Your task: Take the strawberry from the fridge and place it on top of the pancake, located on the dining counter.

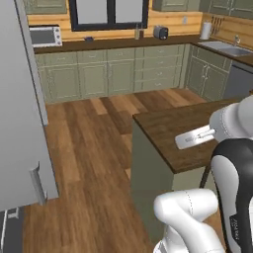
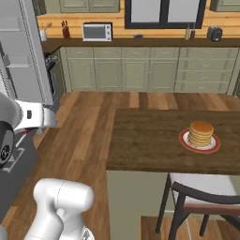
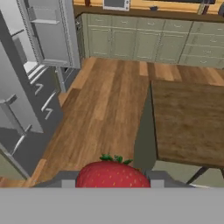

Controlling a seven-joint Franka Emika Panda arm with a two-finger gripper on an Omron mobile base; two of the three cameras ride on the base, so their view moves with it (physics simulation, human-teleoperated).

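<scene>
**Strawberry in hand, pancake well off across the counter**

The strawberry (image 3: 113, 174) sits at the bottom of the hand view, pinched between the two dark fingertips of the gripper (image 3: 113, 178) — the fingers are closed in to the fruit's width and hold nothing else. Ahead of it lies wooden floor, with the near left corner of the dining counter (image 3: 188, 120) to the right and the fridge (image 3: 35, 74), a door open, to the left.

The pancake (image 2: 201, 133) stack rests on its red-rimmed plate (image 2: 185, 143) on the counter, toward the right of the right base view, well apart from the hand.

The risk, as I judge it, is the carry: the fruit is small and round, so a quick swing could roll it out of the grip — and over floor, not counter. A release set off-centre could also let it roll off the stack
</scene>
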